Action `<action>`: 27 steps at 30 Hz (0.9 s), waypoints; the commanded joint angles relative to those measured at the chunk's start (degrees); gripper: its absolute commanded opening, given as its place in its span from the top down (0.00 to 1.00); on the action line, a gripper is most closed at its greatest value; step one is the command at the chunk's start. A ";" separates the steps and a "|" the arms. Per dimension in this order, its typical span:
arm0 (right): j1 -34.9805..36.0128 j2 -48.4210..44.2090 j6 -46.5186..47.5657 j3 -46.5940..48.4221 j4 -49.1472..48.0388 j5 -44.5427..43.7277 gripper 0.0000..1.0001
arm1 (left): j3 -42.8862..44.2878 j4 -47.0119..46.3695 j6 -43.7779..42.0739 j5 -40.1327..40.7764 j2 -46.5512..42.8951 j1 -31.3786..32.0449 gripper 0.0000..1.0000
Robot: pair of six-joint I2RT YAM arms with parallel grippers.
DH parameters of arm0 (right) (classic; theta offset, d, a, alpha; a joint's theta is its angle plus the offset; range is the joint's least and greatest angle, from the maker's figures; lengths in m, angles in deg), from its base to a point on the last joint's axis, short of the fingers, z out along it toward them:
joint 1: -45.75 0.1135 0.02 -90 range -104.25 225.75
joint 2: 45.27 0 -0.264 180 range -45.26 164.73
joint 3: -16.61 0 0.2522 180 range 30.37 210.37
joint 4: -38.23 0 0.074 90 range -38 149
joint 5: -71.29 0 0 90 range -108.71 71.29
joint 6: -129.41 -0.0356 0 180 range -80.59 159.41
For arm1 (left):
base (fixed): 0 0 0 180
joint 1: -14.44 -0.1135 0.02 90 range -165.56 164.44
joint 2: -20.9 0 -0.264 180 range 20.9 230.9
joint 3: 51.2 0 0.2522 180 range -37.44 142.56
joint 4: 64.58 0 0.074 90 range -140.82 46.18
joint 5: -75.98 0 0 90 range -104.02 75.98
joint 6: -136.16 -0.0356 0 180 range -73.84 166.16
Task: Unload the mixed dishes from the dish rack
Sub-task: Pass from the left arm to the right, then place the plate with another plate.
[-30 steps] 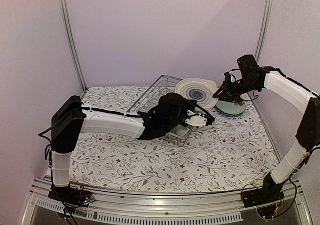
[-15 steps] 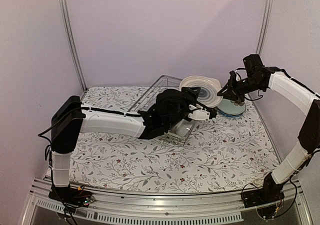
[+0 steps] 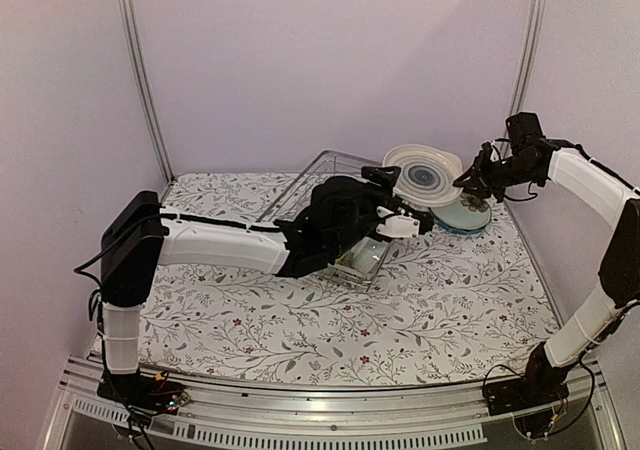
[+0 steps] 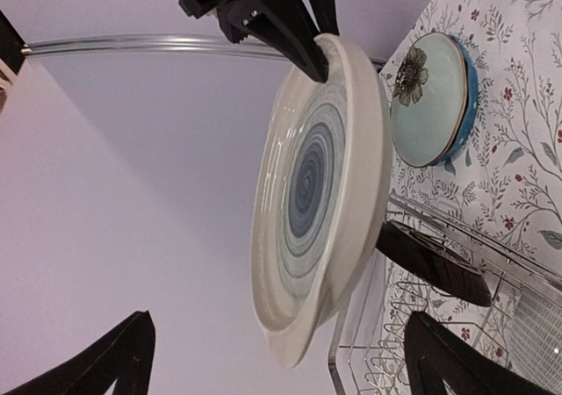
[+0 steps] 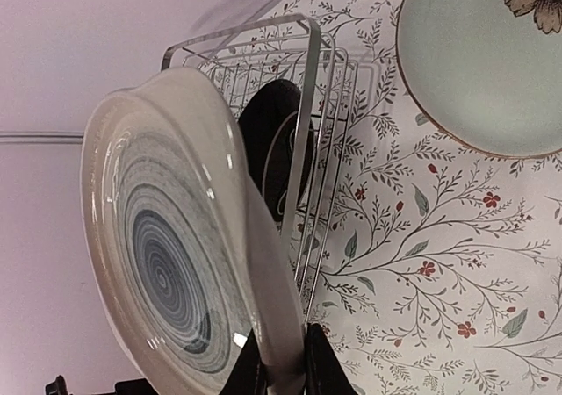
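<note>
My right gripper [image 5: 285, 373] is shut on the rim of a white plate with blue rings [image 5: 167, 254], holding it on edge in the air. In the top view this plate [image 3: 425, 175] hangs right of the dish rack [image 3: 318, 175], with the right gripper [image 3: 470, 177] at its right edge. My left gripper [image 3: 404, 202] stands open just left of the plate, its fingers [image 4: 114, 364] wide apart and touching nothing. The plate [image 4: 316, 193] is in the middle of the left wrist view. A dark plate [image 4: 435, 263] stands in the wire rack [image 4: 413, 342].
A pale green flowered plate [image 3: 463, 212] lies on a blue plate on the floral mat at the back right, below the held plate. The left arm lies across the rack's near end. Metal frame posts [image 3: 528, 40] stand at the back corners.
The left gripper has opened and let go of the white plate. The right gripper has carried the plate up and to the right, away from the rack.
</note>
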 commanded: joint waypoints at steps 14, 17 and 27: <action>-16.63 0.10 -2.59 -3.97 -14.18 -1.81 1.00 | 0.31 -0.68 5.87 -0.30 -5.44 -0.34 0.00; -16.85 2.66 -2.53 -4.14 -15.51 -2.23 1.00 | 0.53 -0.64 5.32 0.15 -5.11 -0.32 0.00; -16.77 10.86 0.50 -0.09 -16.01 -3.86 1.00 | 0.55 -0.39 5.90 0.27 -5.79 -0.39 0.00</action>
